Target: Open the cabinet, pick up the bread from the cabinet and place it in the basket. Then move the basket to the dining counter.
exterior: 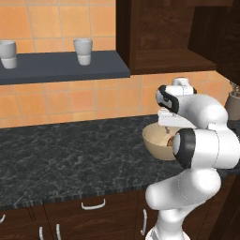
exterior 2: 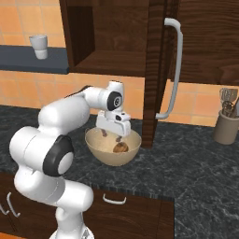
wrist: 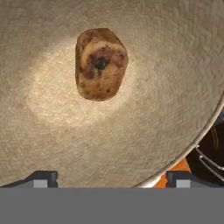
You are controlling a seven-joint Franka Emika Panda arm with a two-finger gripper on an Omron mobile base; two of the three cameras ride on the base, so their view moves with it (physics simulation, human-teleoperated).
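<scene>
At centre of the right base view: cabinet point(exterior 2: 158, 70) door swung open, bread point(exterior 2: 120, 148) lying loose in the basket point(exterior 2: 95, 148) on the black worktop point(exterior 2: 196, 163), gripper point(exterior 2: 111, 136) above with jaws spread, empty; carrying basket to dining counter apparently remains.

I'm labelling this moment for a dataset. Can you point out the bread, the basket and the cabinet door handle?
bread point(wrist: 101, 64), hand view, middle of its browned top.
basket point(exterior 2: 105, 157), right base view, outer wall below the rim.
cabinet door handle point(exterior 2: 176, 70), right base view, midway along the silver bar.
</scene>
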